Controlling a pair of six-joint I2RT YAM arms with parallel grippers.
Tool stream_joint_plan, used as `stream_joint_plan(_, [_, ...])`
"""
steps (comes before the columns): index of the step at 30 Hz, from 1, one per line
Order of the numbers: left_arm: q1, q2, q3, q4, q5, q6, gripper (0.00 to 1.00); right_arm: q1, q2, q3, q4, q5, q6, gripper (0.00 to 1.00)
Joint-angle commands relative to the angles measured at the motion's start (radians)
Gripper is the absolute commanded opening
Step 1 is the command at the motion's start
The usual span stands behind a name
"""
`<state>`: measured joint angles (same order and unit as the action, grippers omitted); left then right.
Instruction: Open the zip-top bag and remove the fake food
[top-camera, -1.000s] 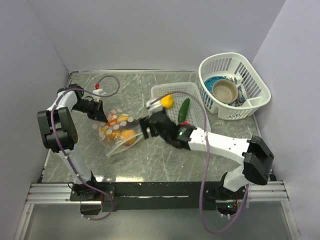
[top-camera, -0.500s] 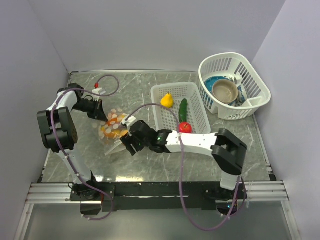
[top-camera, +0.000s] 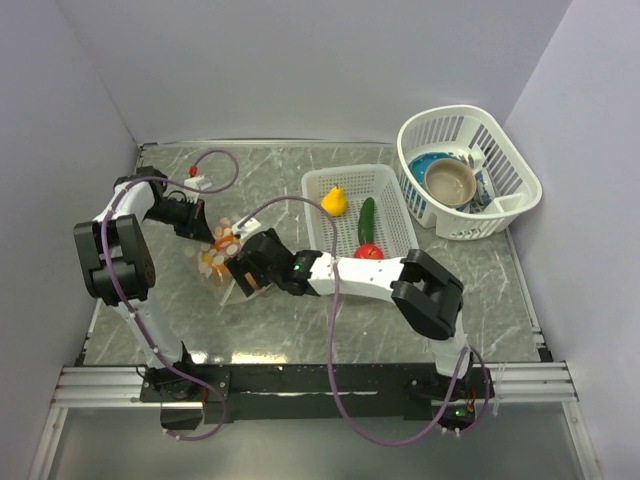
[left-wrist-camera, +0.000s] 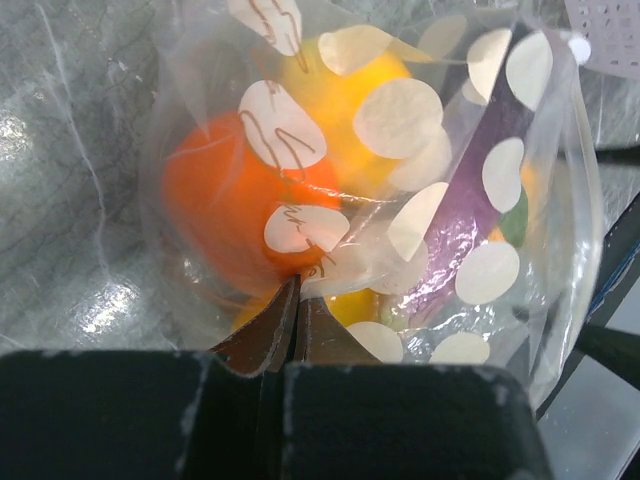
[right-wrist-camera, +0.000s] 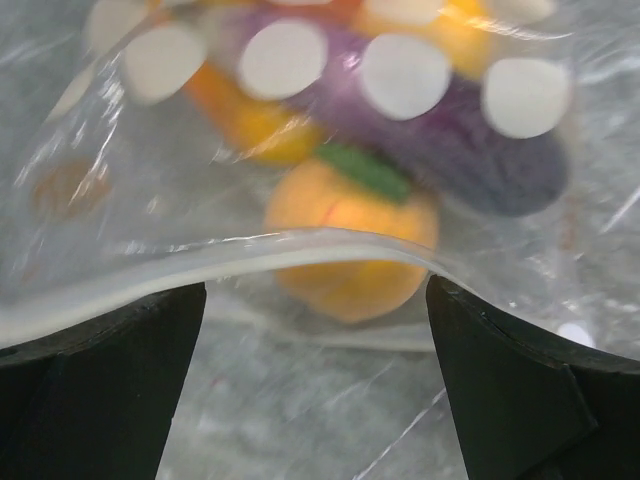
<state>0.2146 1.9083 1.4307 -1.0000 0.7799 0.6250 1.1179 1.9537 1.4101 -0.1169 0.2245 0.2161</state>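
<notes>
Far left: left gripper (left-wrist-camera: 297, 300) clenched on a fold of the zip-top bag (top-camera: 220, 258), which lies left of centre on the table (top-camera: 280, 330). Orange, yellow and purple fake food (left-wrist-camera: 225, 200) sits inside. The right gripper (right-wrist-camera: 315, 310) is released, fingers wide either side of the zip strip (right-wrist-camera: 250, 255). Further right, a pear (top-camera: 334, 201), cucumber (top-camera: 367, 218) and red piece (top-camera: 369, 253) lie in the flat basket (top-camera: 400, 215).

Grey marbled table (top-camera: 470, 270). Mid-table: flat white basket (top-camera: 340, 235). Zip-top bag (top-camera: 212, 258) lies left of it; taller round basket (top-camera: 470, 225) just right, further back.
</notes>
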Motion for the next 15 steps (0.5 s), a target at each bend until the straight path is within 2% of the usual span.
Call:
stream_joint_plan(1, [0.002, -0.046, 0.005, -0.031, 0.002, 0.038, 0.01, -0.012, 0.072, 0.087, 0.028, 0.199, 0.006, 1.00])
stream_joint_plan(9, [0.002, -0.045, 0.017, -0.055, 0.002, 0.056, 0.01, -0.027, 0.203, 0.205, -0.020, 0.179, 0.023, 1.00])
stream_joint_plan(15, [0.002, -0.040, 0.019, -0.058, 0.002, 0.061, 0.01, -0.033, 0.192, 0.100, 0.035, 0.113, 0.039, 1.00])
